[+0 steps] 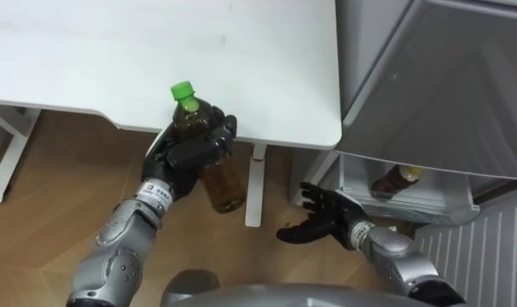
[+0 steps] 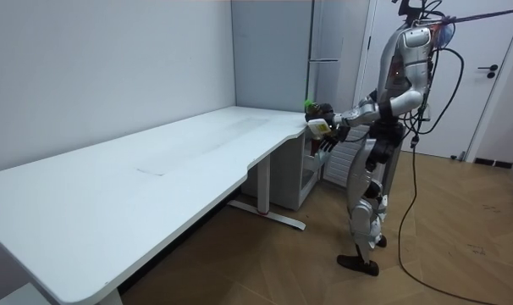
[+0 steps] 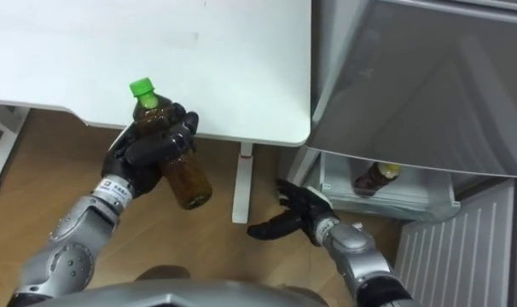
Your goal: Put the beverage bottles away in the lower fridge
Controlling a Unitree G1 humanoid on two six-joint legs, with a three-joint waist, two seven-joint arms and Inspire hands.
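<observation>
Bottle [image 1: 224, 186] of clear plastic, green-capped, amber-filled, sits at centre frame wrapped in the left hand's [image 1: 190, 155] curled fingers; right hand [image 1: 325, 220], lower right, spreads empty.

1. A white table [image 1: 113, 51] is seen with a rounded corner just beside the fridge.
2. Its top is carried near that corner by a white leg [image 1: 256, 183], and the table is set on a wooden floor [image 1: 54, 230].
3. A white lower fridge compartment [image 1: 429, 203] is shown open, below and just beside the table's corner.
4. 1 dark bottle [image 1: 393, 181] with a yellow cap is held in that compartment, tilted, with the cap turned toward the right.
</observation>
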